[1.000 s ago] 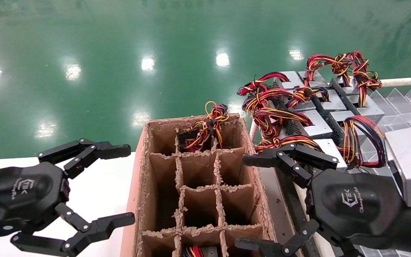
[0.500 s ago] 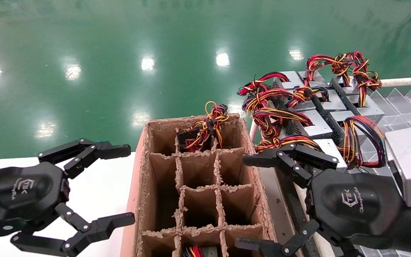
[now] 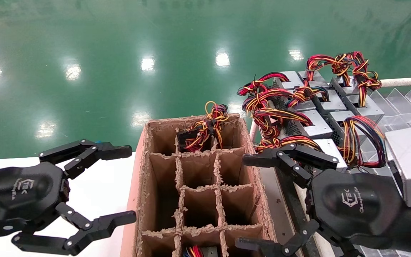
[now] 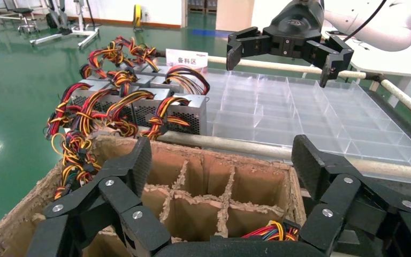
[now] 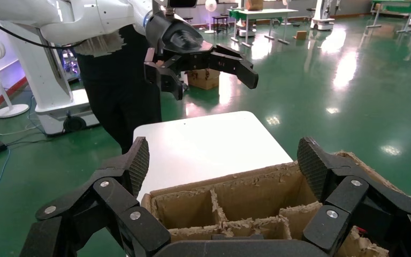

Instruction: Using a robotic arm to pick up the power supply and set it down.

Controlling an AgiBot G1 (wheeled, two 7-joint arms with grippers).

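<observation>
Power supply (image 3: 318, 125) units sit clustered on the far right of the cardboard box (image 3: 252, 157), none lifted yet, so the whole pick and set-down appears to remain. Right of the box, the robotic arm's gripper (image 3: 243, 201) hangs with fingers spread wide, holding and touching nothing. Left of the box, the left gripper (image 3: 127, 184) idles, equally open and empty.

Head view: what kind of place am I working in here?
Likely a factory or robot test hall: glossy green floor, a batch of power supplies racked beside a cardboard divider box. The left gripper and the right gripper hover open.
</observation>
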